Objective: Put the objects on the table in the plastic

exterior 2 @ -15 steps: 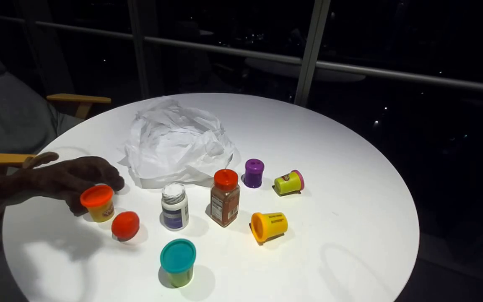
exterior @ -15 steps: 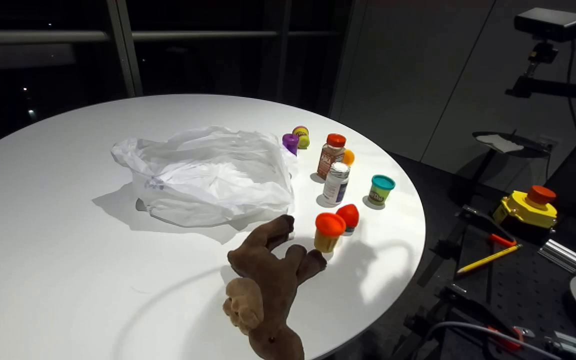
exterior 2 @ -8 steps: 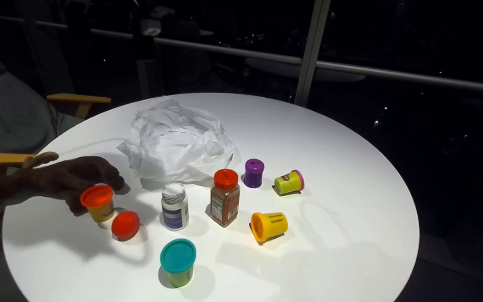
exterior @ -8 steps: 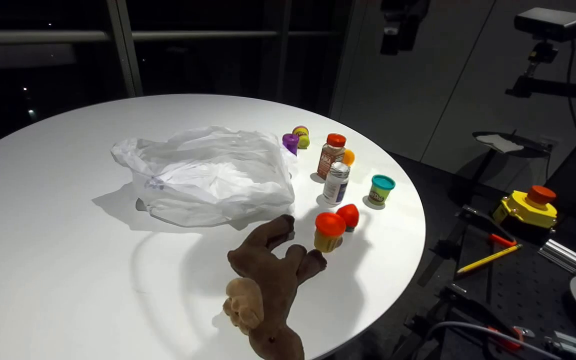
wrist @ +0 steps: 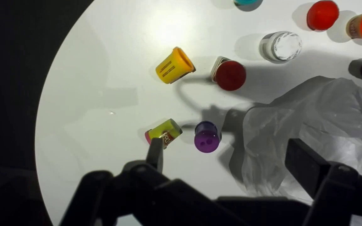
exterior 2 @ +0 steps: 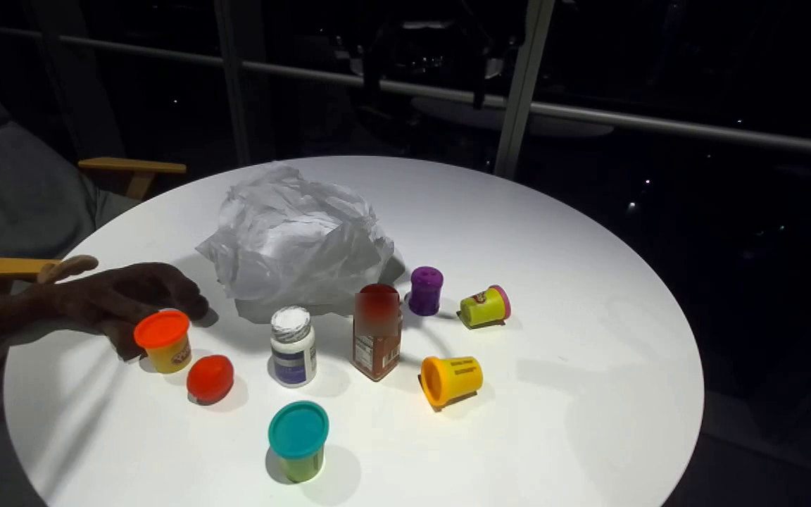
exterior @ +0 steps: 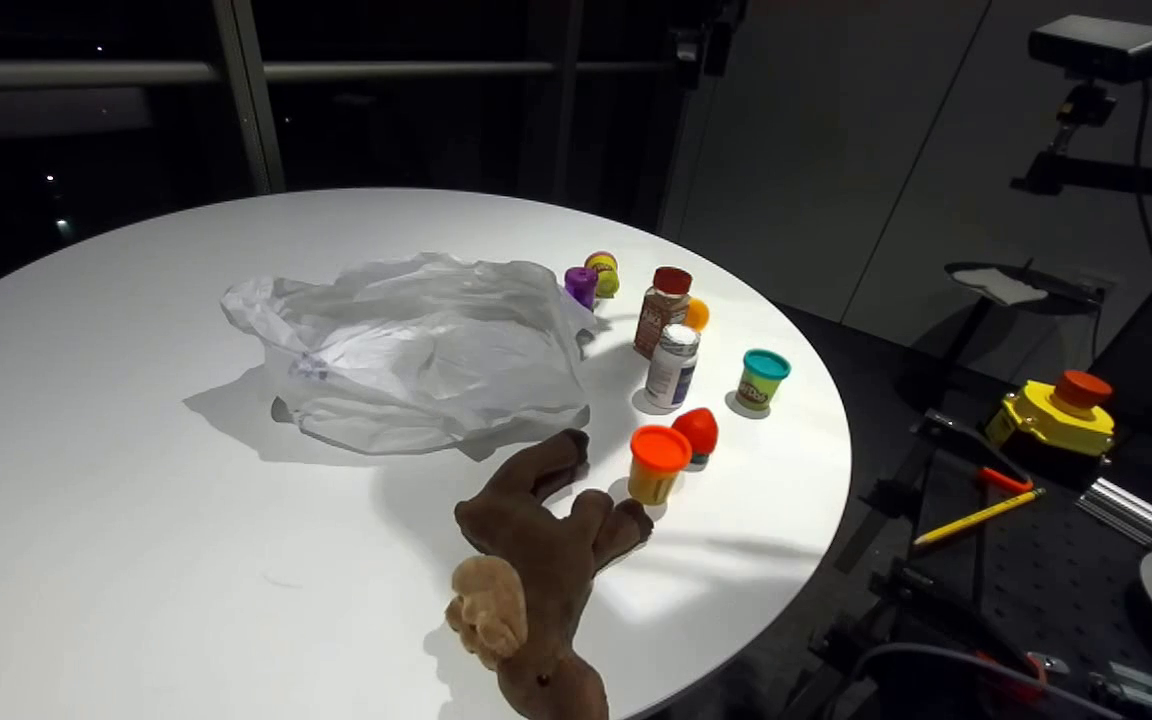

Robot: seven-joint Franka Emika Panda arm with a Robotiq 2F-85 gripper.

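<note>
One purple canister (exterior 2: pixel 426 290), probably a pencil sharpener by the two holes on top, stands upright just right of the white plastic bag (exterior 2: pixel 300 246) in an exterior view. The jaws of our gripper (wrist: pixel 228 157) are wide apart, holding nothing. We expect the canister to be light, stiff and rather slick, best pinched across its round body below the cap, clear of the soft, easily snagged bag.

Dark windows (exterior 2: pixel 694 63) rise behind a round white desk (exterior 2: pixel 574 303); a grey chair (exterior 2: pixel 11 183) with wooden arms (exterior 2: pixel 131 166) stands beside it.
</note>
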